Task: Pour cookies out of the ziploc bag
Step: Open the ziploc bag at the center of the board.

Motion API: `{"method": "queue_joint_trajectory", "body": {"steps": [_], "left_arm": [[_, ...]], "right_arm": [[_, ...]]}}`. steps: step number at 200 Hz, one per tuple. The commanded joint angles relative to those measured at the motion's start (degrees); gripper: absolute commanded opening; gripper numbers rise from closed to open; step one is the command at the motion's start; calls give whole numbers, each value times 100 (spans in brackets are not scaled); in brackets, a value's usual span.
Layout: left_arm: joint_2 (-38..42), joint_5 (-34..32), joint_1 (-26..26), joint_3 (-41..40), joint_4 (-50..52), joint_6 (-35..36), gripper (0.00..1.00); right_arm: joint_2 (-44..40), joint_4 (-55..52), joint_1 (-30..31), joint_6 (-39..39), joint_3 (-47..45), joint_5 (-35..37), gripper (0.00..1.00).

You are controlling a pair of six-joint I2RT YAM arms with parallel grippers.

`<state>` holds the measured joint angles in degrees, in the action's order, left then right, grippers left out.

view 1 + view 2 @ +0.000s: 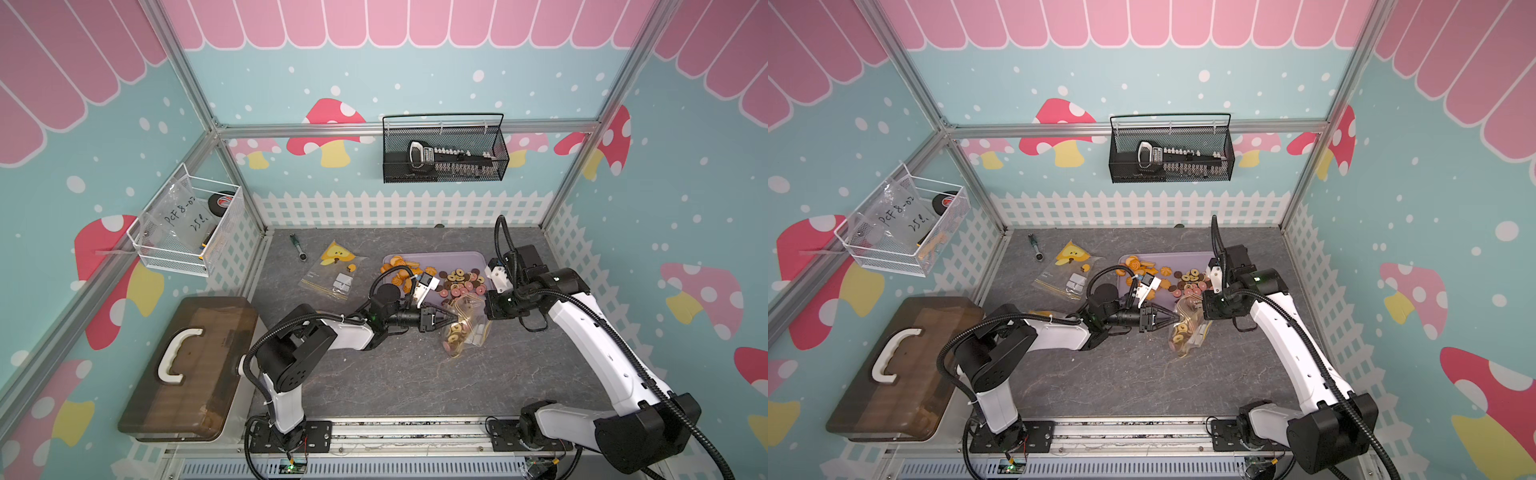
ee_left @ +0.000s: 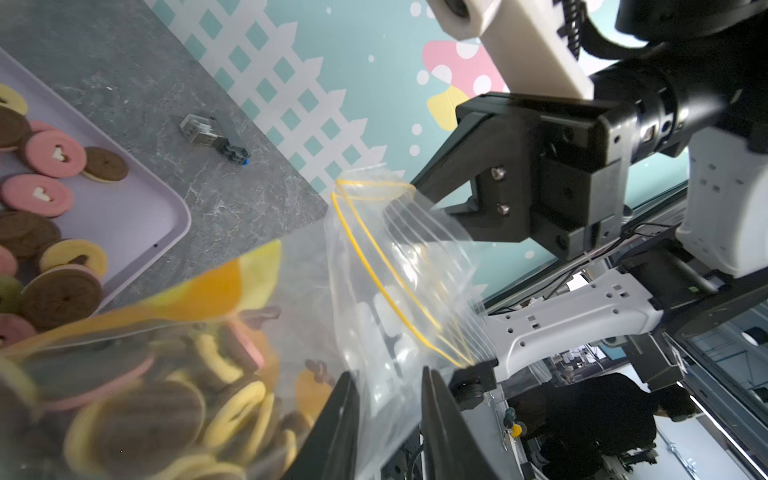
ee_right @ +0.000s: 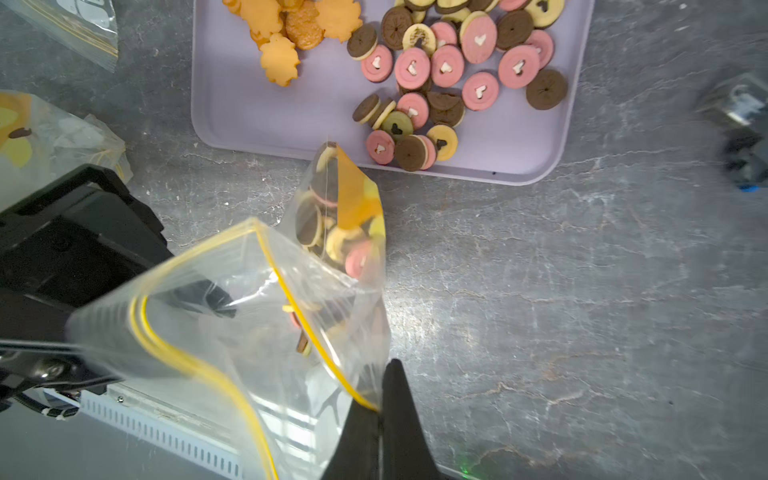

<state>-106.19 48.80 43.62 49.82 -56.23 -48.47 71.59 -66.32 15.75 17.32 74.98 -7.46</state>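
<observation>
The clear ziploc bag [image 1: 465, 328] with a yellow zip hangs just in front of the lilac tray [image 1: 436, 257], its mouth spread open. Brown, pink and yellow cookies [image 2: 166, 395] lie inside its lower part [image 3: 332, 232]. My right gripper [image 3: 380, 386] is shut on the bag's zip edge. My left gripper [image 2: 388, 374] reaches in from the left [image 1: 455, 318]. It is open, with the bag's film between its fingers. More cookies [image 3: 436, 66], orange flower shapes and pink and brown rings, lie on the tray [image 3: 249, 116].
A second, flat ziploc bag [image 1: 332, 270] with a yellow print lies left of the tray, a small hand tool [image 1: 298, 247] behind it. A small clear-and-black part [image 3: 744, 124] lies right of the tray. A brown case [image 1: 191, 365] sits at the table's left edge.
</observation>
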Motion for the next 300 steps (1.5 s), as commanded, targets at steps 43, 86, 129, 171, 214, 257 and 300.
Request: {"method": "queue_joint_trajectory", "body": {"steps": [43, 86, 129, 171, 214, 257, 300], "left_arm": [[98, -147, -48, -107, -191, -229, 99], [1011, -1655, -34, -11, 3171, 1406, 100], [1460, -3193, -26, 490, 5666, 1983, 99], [1794, -3570, -37, 396, 6238, 1960, 100], [2641, -3721, -37, 159, 6499, 1943, 100], [2861, -3017, 23, 167, 6333, 1670, 97], [2850, -2695, 113, 284, 6280, 1611, 94]], "right_arm": [[-41, -876, -10, -368, 775, 1024, 0], [-141, -421, -6, -102, 294, 546, 0], [-96, 729, 29, 395, -698, -267, 0], [196, 1470, 292, 686, -985, -491, 0], [580, 1715, 654, 777, -710, -514, 0], [503, 1711, 728, 695, -724, -497, 24], [-11, 1353, 611, 549, -679, -443, 60]]}}
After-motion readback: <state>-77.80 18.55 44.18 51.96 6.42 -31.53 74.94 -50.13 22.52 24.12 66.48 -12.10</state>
